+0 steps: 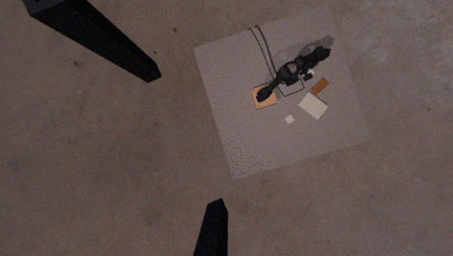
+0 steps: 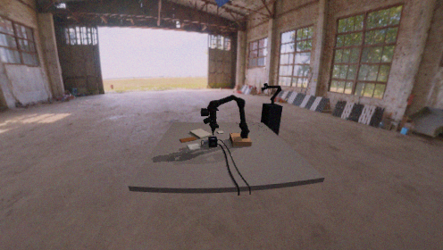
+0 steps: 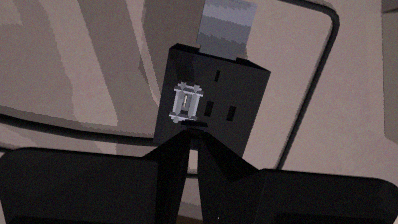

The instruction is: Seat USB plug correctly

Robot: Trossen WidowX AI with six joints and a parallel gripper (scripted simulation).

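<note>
Black end effector (image 2: 213, 133) (image 3: 194, 139) over power cube (image 2: 213, 142) (image 3: 212, 95), 2 cables (image 2: 230, 166), no readable writing

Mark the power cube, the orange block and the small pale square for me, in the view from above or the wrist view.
Power cube (image 3: 240, 90): wrist view, its dark top face.
Orange block (image 1: 320, 86): top view, middle of its upper face.
Small pale square (image 1: 289, 119): top view, middle of its upper face.
</note>
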